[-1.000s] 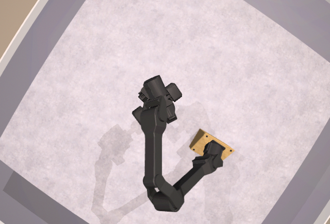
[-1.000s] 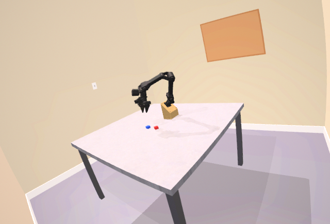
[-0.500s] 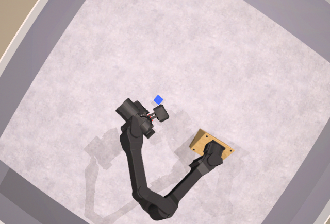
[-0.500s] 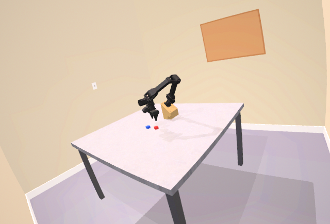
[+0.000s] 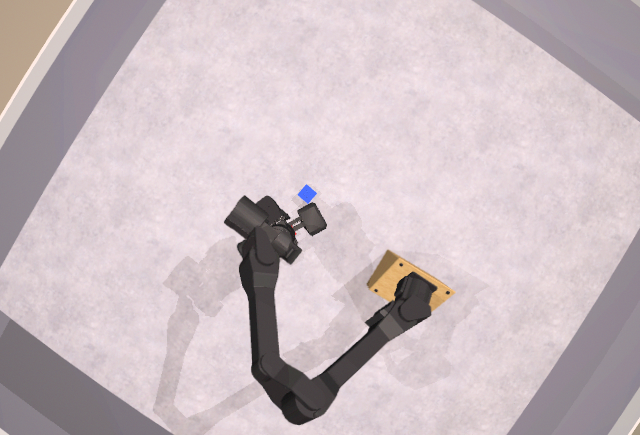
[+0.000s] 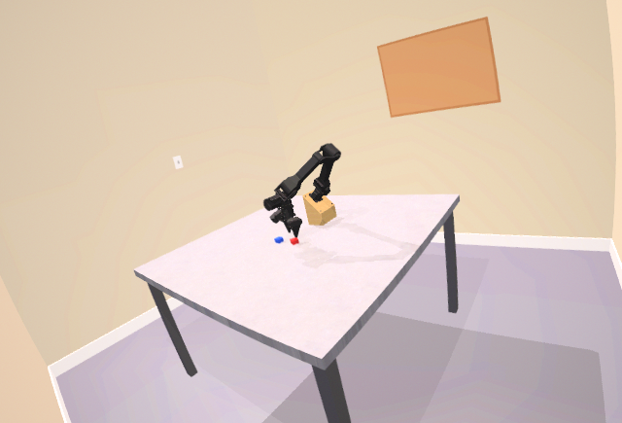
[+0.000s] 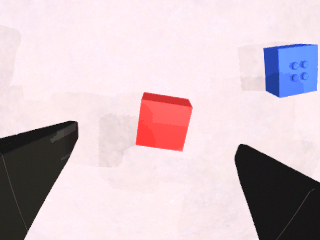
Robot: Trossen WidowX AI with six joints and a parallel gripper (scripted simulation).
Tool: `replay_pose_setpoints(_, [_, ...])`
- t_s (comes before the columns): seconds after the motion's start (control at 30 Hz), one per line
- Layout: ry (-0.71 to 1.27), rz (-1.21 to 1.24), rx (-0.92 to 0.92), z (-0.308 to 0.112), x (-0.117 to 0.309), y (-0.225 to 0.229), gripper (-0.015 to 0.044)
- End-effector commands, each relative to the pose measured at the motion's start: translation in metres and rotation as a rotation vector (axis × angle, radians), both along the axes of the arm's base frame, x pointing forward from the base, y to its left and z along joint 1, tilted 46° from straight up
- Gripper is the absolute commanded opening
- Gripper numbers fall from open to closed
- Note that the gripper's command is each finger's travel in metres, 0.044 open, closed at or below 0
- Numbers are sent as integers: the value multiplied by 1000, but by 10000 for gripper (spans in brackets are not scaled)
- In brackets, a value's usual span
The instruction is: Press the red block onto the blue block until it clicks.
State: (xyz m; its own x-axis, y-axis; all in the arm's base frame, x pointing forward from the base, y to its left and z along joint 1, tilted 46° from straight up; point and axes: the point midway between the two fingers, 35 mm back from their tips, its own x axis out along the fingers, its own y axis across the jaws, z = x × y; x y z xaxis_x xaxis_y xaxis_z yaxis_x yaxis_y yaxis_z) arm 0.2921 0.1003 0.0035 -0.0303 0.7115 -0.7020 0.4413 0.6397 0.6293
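The red block [image 6: 293, 240] [image 7: 164, 125] rests on the table, turned slightly in the wrist view, with a plain top face. In the top view only red slivers show beneath the arm. The blue block [image 5: 307, 194] [image 6: 278, 239] [image 7: 295, 70] rests on the table apart from it, studs facing up, at the upper right of the wrist view. My gripper [image 6: 293, 235] [image 7: 159, 142] is open and empty, pointing down above the red block. In the wrist view the block appears between the fingertips and slightly beyond them, touching neither.
The arm's wooden base [image 5: 385, 276] [image 6: 314, 215] stands on the table [image 5: 361, 84] [image 6: 241, 277]. The blue block lies close to one side of the gripper in the top view. An orange board [image 6: 439, 66] hangs on the wall.
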Motion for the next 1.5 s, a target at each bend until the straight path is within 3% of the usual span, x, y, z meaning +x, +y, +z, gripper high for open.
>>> replay_pose_setpoints(0.0, [12,-2,4,-6,-3,5,440])
replay_pose_setpoints(0.67, [12,-2,5,-26,-4,25,440])
replay_pose_setpoints(1.1, [12,-2,5,-26,-4,25,99])
replay_pose_setpoints(1.3, [12,-2,5,-26,-4,25,59])
replay_pose_setpoints(1.37, [12,-2,5,-26,-4,24,6])
replay_pose_setpoints(1.47, [11,-3,1,-19,-1,17,0])
